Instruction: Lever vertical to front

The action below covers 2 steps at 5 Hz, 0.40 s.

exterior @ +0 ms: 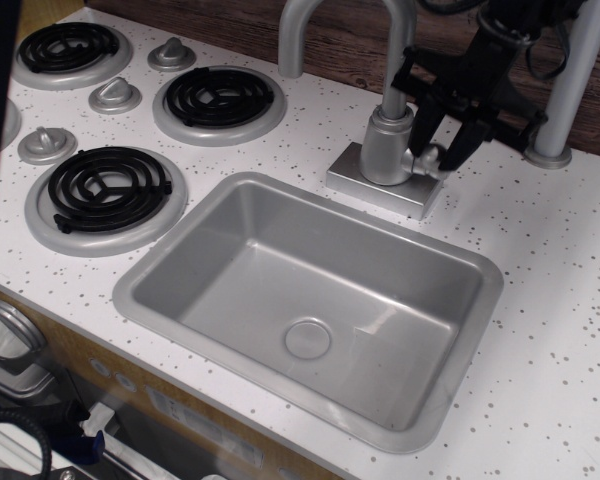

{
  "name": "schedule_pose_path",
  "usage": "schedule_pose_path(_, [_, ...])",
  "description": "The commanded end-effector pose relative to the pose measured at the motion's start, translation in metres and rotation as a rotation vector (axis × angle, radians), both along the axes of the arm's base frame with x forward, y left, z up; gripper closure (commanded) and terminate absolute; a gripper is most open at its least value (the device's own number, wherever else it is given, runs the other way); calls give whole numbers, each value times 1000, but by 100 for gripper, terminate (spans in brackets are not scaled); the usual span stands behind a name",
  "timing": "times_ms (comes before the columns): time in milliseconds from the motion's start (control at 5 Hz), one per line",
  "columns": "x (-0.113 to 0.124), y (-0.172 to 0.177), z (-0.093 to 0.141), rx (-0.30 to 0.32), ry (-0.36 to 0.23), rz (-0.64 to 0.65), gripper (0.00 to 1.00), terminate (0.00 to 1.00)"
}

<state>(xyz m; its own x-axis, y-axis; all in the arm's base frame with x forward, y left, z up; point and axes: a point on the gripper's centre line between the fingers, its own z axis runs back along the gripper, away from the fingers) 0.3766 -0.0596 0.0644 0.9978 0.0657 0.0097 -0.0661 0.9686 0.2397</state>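
The lever (pixel 433 157) is on the right side of the faucet's cylindrical body (pixel 385 140), behind the sink. Only its silver stub and lower part show. The upper part is hidden behind my black gripper (pixel 439 148). The gripper has come down from above, with one finger on each side of the lever: the left finger (pixel 421 125) next to the faucet body, the right finger (pixel 458 148) on the outside. I cannot tell whether the fingers press on the lever or which way it leans.
The tall curved spout (pixel 302 30) rises left of the gripper. A grey pole (pixel 568 90) stands just right of it. The sink's rim (pixel 145 290) lies in front. Black burners (pixel 218 97) and round stove knobs (pixel 114 95) are at the left.
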Motion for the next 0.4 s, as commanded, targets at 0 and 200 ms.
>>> schedule_pose_path(0, [0, 9, 8, -60, -69, 33, 100, 0])
schedule_pose_path(200, [-1, 10, 2, -74, -67, 32, 100, 0])
